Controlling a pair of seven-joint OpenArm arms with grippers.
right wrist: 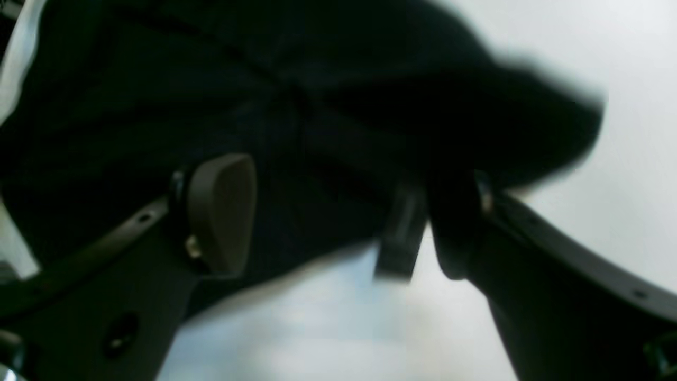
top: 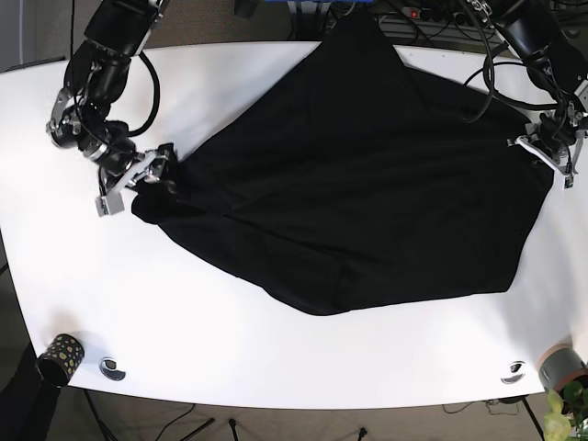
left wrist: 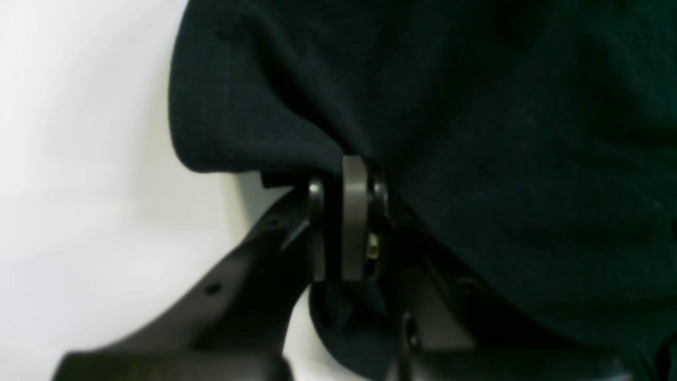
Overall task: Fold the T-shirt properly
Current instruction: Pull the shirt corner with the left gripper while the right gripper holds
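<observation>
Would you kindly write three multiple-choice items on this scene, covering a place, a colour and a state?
1. Where does the T-shirt lie?
A. on the white table
B. on the floor
C. in a basket

2. What colour is the T-shirt?
A. red
B. black
C. yellow

3. How is the left gripper?
A. wide open
B. shut on the T-shirt
C. holding a cup

Answers: 1 A, the base view shows it spread on the tabletop; 2 B, the cloth is black in every view; 3 B, its fingers pinch the fabric edge.
</observation>
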